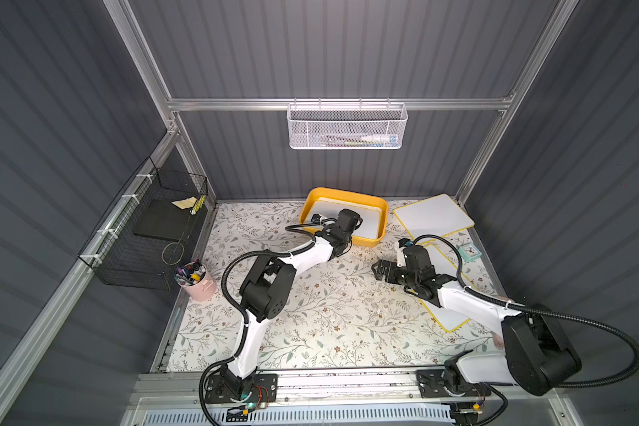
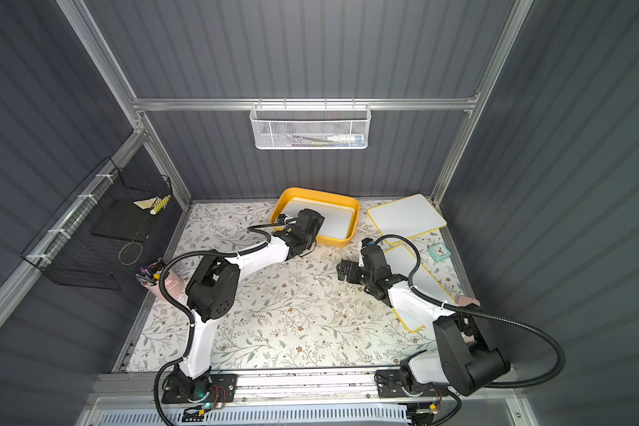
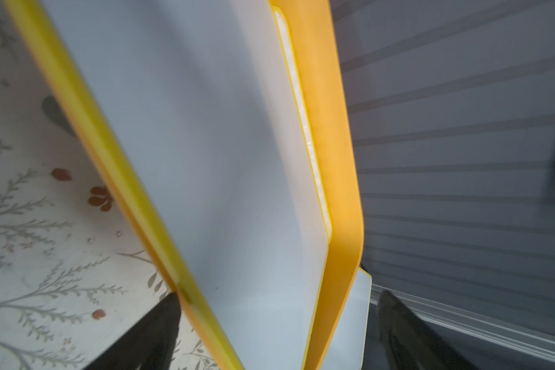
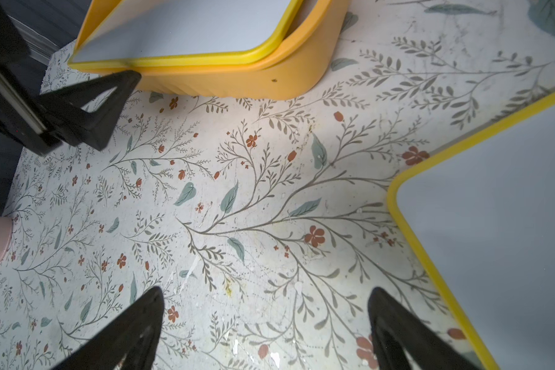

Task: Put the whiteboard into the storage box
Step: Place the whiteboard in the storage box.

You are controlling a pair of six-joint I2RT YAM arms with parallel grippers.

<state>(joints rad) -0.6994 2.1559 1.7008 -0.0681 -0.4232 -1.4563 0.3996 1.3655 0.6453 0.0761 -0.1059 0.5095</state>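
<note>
The yellow-orange storage box stands at the back of the floral mat. A whiteboard with a yellow rim lies in it. In the right wrist view the whiteboard rests with its near edge up on the rim of the storage box. My left gripper hangs over the box's near side. In the left wrist view its jaws stand wide apart either side of the whiteboard, gripping nothing. My right gripper is open above bare mat, right of the box.
More whiteboards lie at the back right and under the right arm. A teal clock sits by the mat's right edge. A pink pen cup and a black wire basket stand left; a white mesh basket hangs on the back wall.
</note>
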